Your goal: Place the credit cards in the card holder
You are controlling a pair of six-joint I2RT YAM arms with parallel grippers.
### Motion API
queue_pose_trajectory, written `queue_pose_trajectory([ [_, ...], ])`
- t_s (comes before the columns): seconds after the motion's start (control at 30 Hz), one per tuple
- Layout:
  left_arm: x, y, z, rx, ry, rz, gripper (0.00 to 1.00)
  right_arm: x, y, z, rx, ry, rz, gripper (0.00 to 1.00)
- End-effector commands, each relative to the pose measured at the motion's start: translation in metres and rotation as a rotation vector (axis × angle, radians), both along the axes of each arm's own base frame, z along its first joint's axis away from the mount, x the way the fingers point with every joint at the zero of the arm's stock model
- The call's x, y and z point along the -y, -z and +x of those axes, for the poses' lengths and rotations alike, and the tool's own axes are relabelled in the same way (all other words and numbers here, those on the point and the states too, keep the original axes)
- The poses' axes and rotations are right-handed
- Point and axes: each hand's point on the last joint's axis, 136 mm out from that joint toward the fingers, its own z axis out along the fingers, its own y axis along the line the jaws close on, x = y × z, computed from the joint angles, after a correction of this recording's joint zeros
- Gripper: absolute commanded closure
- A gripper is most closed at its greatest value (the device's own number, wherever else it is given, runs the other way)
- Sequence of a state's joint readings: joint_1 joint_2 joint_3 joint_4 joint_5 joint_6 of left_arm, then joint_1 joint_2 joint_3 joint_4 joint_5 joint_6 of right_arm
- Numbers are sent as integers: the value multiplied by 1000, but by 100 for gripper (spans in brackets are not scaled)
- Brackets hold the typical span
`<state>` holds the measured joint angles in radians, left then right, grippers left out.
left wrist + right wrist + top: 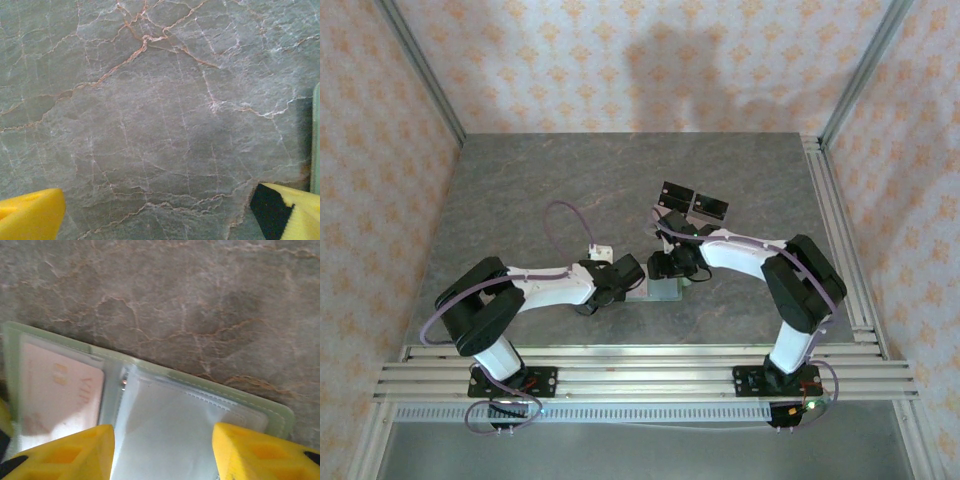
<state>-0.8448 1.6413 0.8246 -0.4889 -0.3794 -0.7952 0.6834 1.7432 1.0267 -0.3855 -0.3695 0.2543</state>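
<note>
Lighting: soft, diffuse, moderately bright. Shadow: broad, faint, on far wall (690,70). Wrist views: slightly soft; card holder (170,425) washed pale, glare on its clear pockets.

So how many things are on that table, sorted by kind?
Robot arms: 2, left arm and right arm
Card holder: 1, lying open
Cards: several, one inside a sleeve, the others on the table
Total: more than 5
</note>
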Motion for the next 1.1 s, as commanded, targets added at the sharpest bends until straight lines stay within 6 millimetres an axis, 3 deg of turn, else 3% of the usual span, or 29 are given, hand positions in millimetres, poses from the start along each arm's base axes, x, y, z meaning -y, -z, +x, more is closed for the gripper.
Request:
queue_pose_trajectory([
  [0.0,3,11,-2,-16,6,17,0,-10,8,-11,-64,8,66,46],
  [0.3,5,10,-1,-10,11,10,0,-26,-1,-11,-87,32,171,46],
  [0.53,5,-15,-1,50,14,-47,0,-26,6,-12,-100,49,176,46],
  [0.8,33,-52,-5,166,88,-230,0,-25,8,-13,-97,60,180,46],
  [1.07,70,-58,-9,191,176,-319,0,-25,9,-13,-99,63,184,46],
])
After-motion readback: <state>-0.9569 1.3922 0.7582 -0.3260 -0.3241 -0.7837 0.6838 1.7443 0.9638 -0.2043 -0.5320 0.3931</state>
